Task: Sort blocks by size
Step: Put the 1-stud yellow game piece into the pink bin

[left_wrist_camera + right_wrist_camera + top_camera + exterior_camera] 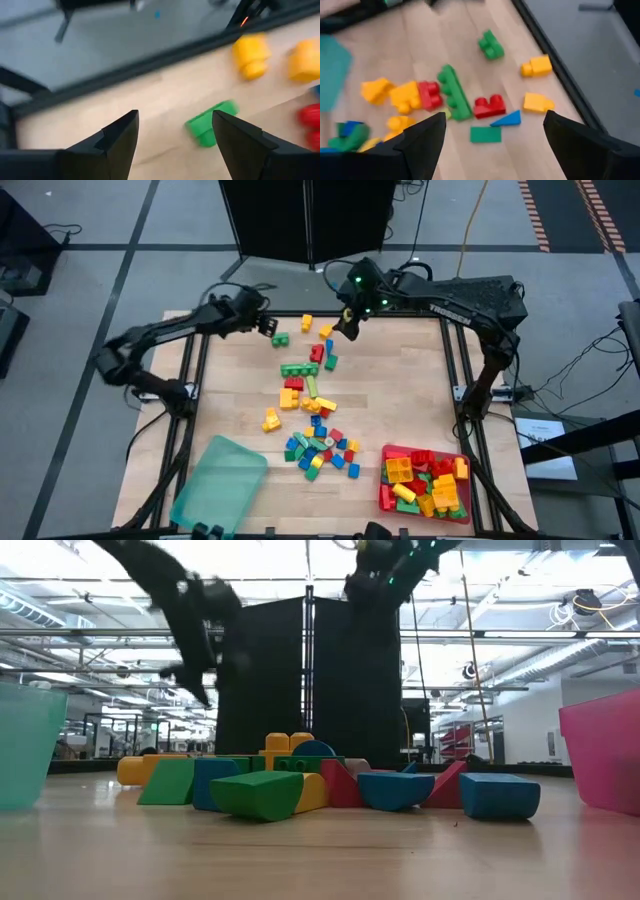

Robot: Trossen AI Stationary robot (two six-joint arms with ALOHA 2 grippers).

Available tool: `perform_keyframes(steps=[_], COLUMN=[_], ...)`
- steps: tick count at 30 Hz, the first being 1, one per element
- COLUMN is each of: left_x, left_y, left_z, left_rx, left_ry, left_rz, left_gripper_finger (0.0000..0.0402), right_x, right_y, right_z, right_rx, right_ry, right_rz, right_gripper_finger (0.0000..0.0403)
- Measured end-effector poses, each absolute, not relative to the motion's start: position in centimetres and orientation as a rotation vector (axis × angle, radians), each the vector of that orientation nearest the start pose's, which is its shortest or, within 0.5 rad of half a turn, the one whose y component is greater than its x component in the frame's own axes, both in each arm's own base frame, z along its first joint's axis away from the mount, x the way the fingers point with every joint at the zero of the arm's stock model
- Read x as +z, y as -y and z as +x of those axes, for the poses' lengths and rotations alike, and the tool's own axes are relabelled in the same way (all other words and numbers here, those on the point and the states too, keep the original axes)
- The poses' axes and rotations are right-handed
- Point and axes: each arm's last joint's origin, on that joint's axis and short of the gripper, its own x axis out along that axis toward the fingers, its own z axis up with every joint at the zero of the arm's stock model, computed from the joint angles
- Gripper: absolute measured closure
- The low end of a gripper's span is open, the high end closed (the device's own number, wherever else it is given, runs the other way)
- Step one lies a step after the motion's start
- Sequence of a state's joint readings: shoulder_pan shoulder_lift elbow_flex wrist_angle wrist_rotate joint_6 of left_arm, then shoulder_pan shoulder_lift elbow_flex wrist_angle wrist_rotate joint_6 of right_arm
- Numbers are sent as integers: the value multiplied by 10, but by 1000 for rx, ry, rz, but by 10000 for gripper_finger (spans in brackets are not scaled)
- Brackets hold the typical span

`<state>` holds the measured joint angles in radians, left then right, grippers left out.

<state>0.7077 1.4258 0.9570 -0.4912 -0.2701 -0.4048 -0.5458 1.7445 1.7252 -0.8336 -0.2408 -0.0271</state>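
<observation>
Both grippers hang with fingers spread wide and empty above the far end of the table (240,395): the left gripper (268,326) just beside a small green block (281,339), the right gripper (345,326) above loose pieces near the far edge. Most blocks (312,423) lie scattered down the table's middle. More fill the red tray (384,492) at the near right, and the teal tray (218,482) sits at the near left.

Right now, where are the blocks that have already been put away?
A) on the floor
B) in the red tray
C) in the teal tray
B: the red tray at the table's near right corner holds a heap of blocks, while the teal tray shows none.
</observation>
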Motion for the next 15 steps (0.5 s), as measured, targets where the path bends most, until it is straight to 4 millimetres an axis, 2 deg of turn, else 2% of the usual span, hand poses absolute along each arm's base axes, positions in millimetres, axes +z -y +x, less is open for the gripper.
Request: perform_keyframes(steps=[5,8,15], left_x=[187,178,147], left_y=[-200,-202,-192], left_z=[217,228,254], left_rx=[1121,1067,964], left_ry=[-883,-851,-873], left_rz=[-638,-666,-816], left_gripper_finger=[146,146,146], right_x=[382,398,433], right_y=[180,172,154], right_z=[306,296,266], right_rx=[-286,-285,-303], right_ry=[-715,-668,-560], right_rz=[265,247,223], right_gripper_finger=[76,76,76])
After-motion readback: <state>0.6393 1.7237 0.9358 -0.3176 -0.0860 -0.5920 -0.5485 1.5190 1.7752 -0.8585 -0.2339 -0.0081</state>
